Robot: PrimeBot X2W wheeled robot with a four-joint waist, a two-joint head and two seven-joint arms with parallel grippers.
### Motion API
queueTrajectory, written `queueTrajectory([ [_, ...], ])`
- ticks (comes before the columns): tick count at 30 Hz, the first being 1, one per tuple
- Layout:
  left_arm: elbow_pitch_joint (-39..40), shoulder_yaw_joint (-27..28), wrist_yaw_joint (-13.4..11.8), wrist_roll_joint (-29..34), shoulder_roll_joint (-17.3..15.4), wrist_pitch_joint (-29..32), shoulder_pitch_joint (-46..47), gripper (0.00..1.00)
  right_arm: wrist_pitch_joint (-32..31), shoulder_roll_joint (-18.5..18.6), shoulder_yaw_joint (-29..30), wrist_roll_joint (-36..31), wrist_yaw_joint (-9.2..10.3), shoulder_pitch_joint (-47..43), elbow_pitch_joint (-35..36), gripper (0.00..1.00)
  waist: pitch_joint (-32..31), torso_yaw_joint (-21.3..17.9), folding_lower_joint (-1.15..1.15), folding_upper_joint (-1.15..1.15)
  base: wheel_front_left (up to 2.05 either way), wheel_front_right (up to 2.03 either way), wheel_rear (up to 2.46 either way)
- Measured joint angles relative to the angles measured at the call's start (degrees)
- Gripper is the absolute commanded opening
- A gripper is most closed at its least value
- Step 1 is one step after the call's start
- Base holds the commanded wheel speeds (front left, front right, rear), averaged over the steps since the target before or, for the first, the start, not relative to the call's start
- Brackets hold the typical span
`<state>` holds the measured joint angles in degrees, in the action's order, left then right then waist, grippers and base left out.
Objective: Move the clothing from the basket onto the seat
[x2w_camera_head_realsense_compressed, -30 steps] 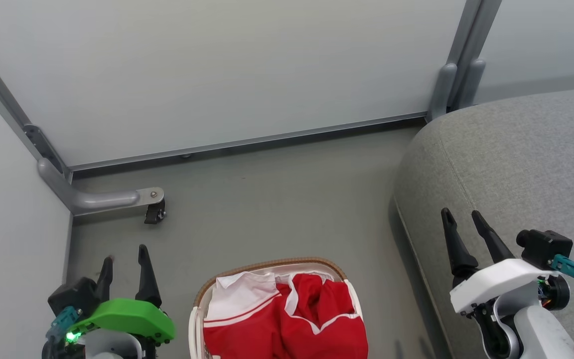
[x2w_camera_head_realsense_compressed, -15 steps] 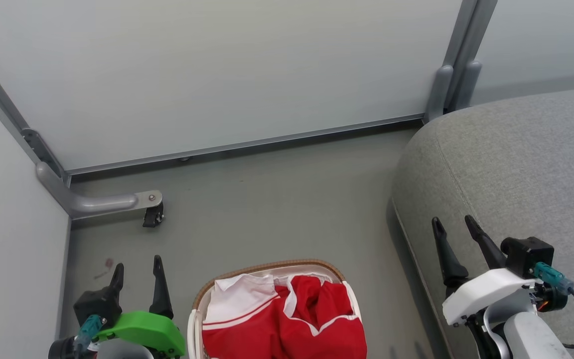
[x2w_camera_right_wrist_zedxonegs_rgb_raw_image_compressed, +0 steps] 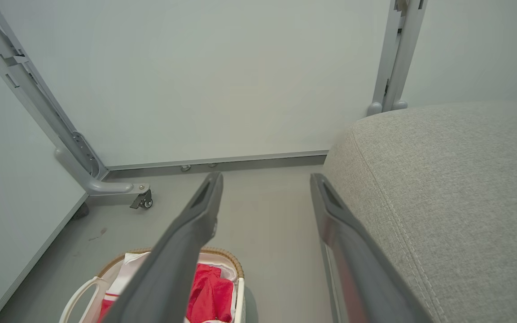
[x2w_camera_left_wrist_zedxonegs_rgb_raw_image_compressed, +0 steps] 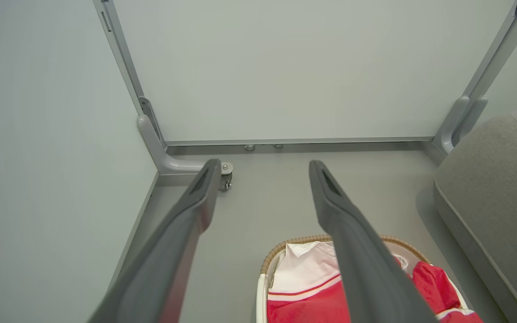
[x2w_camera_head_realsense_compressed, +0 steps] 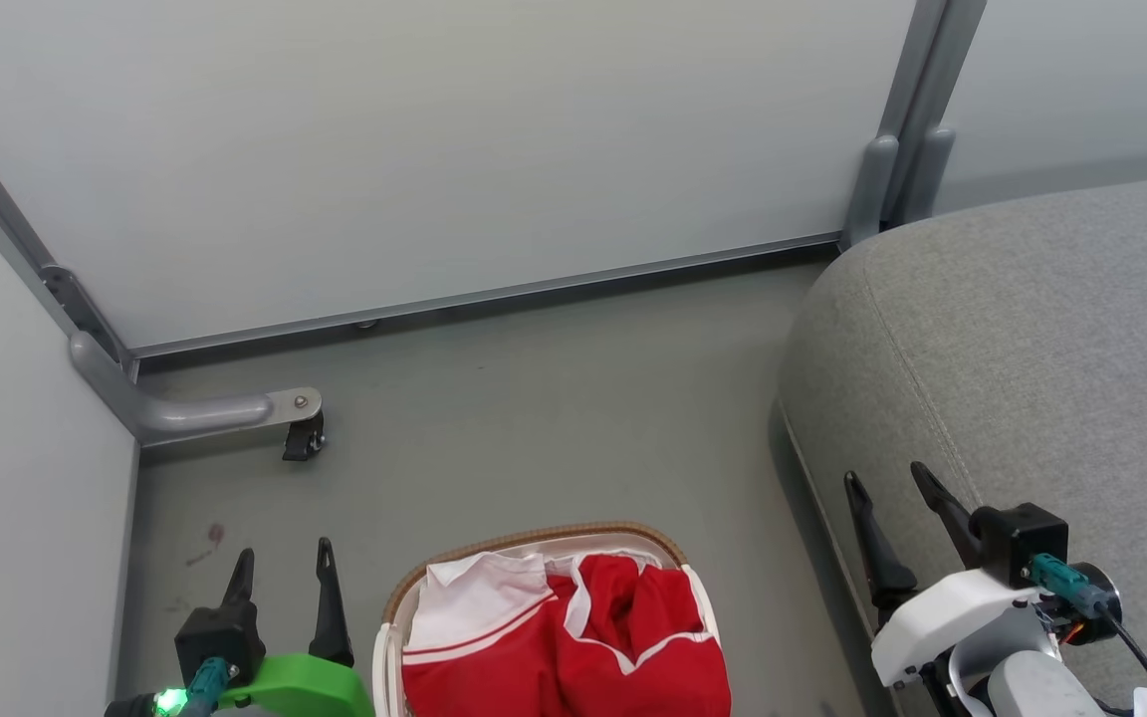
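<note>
A: Where's the clothing (x2w_camera_head_realsense_compressed: 573, 647) at this moment?

B: In the basket (x2w_camera_head_realsense_compressed: 534, 533). It's a bunched red heap with white bands, down at 6 o'clock in the head view, and the bottom edge cuts it off. A paler white fold with a thin red line sits at the heap's 10 o'clock.

A: And the basket itself?

B: It's standing on the grey floor (x2w_camera_head_realsense_compressed: 534, 418), brown woven rim facing 12 o'clock.

A: How about the seat (x2w_camera_head_realsense_compressed: 1032, 349)?

B: It's at 3 o'clock from the basket, with a strip of floor between them. It's a big grey cushion with a rounded corner toward 12 o'clock and a stitched seam along its top.

A: What are the 2 tools doing?

B: The left tool (x2w_camera_head_realsense_compressed: 285, 548) is at 7 o'clock, just beside the basket. Its 2 dark fingers (x2w_camera_left_wrist_zedxonegs_rgb_raw_image_compressed: 186, 224) are spread wide with only floor between them, and it grips nothing. The right tool (x2w_camera_head_realsense_compressed: 884, 473) is at 4 o'clock, by the seat's front edge. It's also spread wide and empty, tips toward 12 o'clock.

A: Anything else on the floor?

B: There's a small black caster (x2w_camera_head_realsense_compressed: 303, 443) at 10 o'clock from the basket, under the grey metal foot of the pale wall panel (x2w_camera_head_realsense_compressed: 434, 149).
</note>
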<state>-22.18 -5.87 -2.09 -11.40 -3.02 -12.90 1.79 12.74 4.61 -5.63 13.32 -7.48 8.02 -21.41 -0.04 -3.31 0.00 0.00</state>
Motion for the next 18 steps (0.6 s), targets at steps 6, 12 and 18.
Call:
queueTrajectory([
  [6, -0.31, -0.11, -0.03, 2.11, 0.07, -0.64, -0.15, 1.00, 0.70, 0.07, -0.38, -2.47, 0.00, -0.04, -0.40, 1.00, 0.40, -0.19, 0.00, 0.00, 0.00, 0.00, 0.00],
  [12, -1.65, -1.51, 0.10, 4.19, 0.19, -1.29, -0.02, 1.00, 1.43, 0.21, -0.67, -5.04, 0.00, 1.24, 0.27, 1.00, 2.09, -0.59, 0.00, 0.00, 0.00, 0.00, 0.00],
  [18, -2.96, -4.11, 0.55, 5.78, 0.20, -1.85, 4.35, 1.00, 1.93, 0.10, -0.77, -7.20, -0.01, 5.65, 3.20, 1.00, 6.39, -1.30, 0.00, 0.00, 0.00, 0.00, 0.00],
])
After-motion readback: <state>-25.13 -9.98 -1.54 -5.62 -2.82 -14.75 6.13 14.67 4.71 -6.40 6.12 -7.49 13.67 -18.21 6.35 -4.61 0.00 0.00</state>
